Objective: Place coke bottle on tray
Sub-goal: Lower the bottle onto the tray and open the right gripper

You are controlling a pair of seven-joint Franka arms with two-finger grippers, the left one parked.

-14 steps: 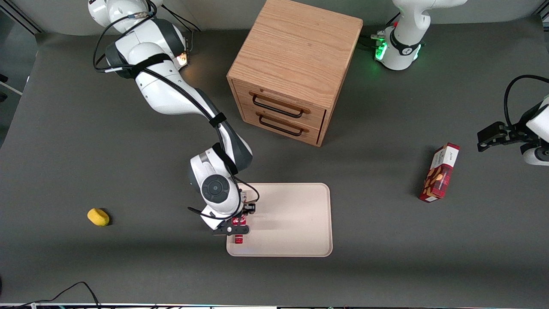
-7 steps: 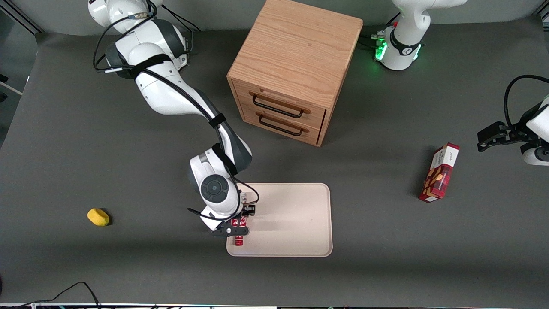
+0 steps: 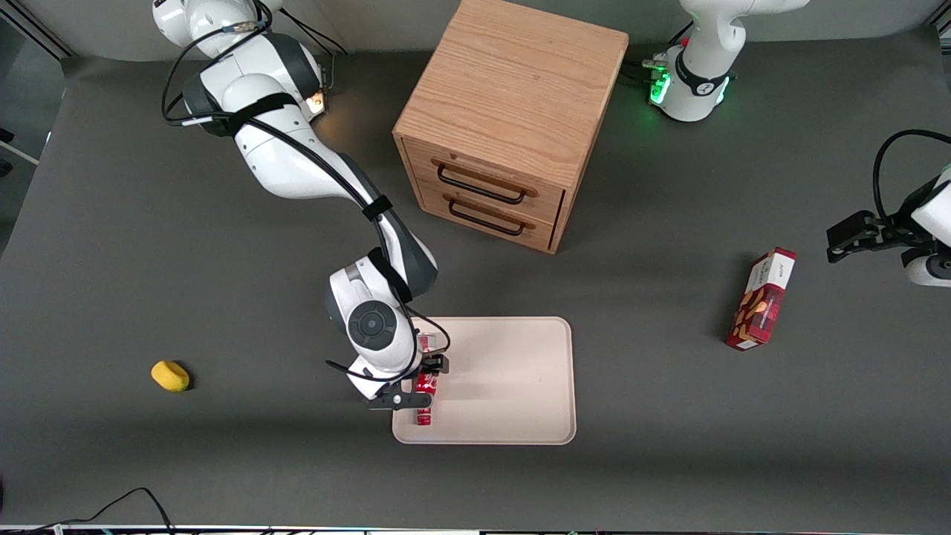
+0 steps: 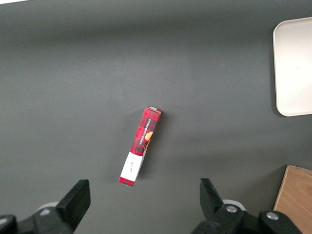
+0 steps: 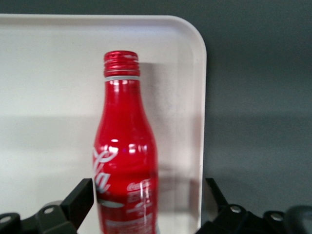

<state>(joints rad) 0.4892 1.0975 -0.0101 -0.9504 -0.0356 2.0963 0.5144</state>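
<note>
Red coke bottle with part of a white script logo readable, base cut off from sight, neck and ribbed cap clear. Lying, it seems, flat on the cream tray near the corner toward the working arm (front view too small to be sure). Gripper low over that corner, fingers spread wide either side of the bottle, not touching. Red snack box toward the parked arm's end, lettering unreadable.

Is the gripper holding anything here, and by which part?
Nothing: the gripper is open, its fingers apart on either side of the coke bottle, which rests on the tray.
</note>
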